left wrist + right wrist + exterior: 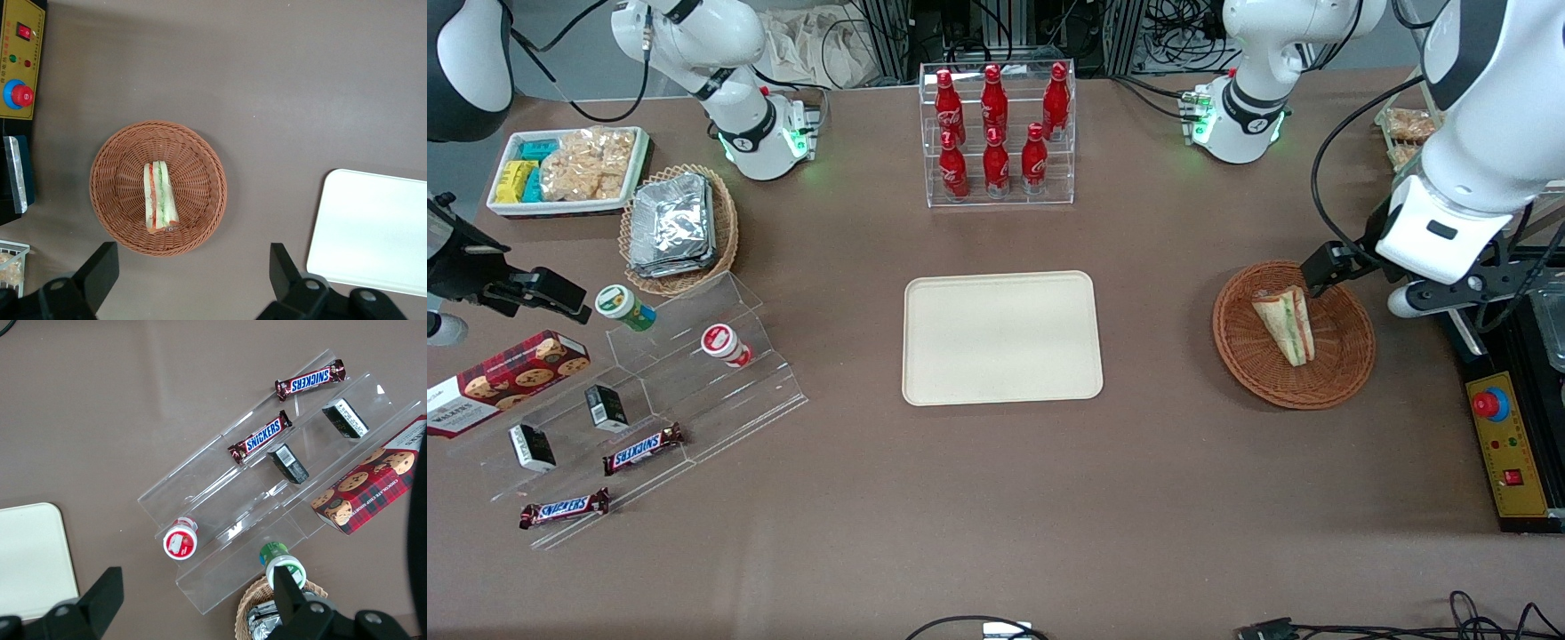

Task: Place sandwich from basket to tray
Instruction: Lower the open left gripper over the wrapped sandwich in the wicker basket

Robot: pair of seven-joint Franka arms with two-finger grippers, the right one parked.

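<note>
The sandwich (pixel 1286 324), a pale wedge with green and red-orange stripes, lies in the reddish-brown woven basket (pixel 1343 373) toward the working arm's end of the table. The left wrist view looks down on the same sandwich (pixel 159 197) at the centre of the basket (pixel 113 193). My left gripper (pixel 1343 267) hangs well above the basket's rim, farther from the front camera than the sandwich. It is open (pixel 192 270), with only bare table between its fingers. The cream-beige tray (pixel 1001 338) lies flat mid-table with nothing on it, and its corner (pixel 373 227) shows beside the basket.
A clear rack of red bottles (pixel 996 133) stands farther from the front camera than the tray. A yellow control box (pixel 1512 453) with a red button sits by the basket at the table's end. Snack displays, a tan basket of foil packets (pixel 676 227) and a white snack tray (pixel 565 169) are toward the parked arm's end.
</note>
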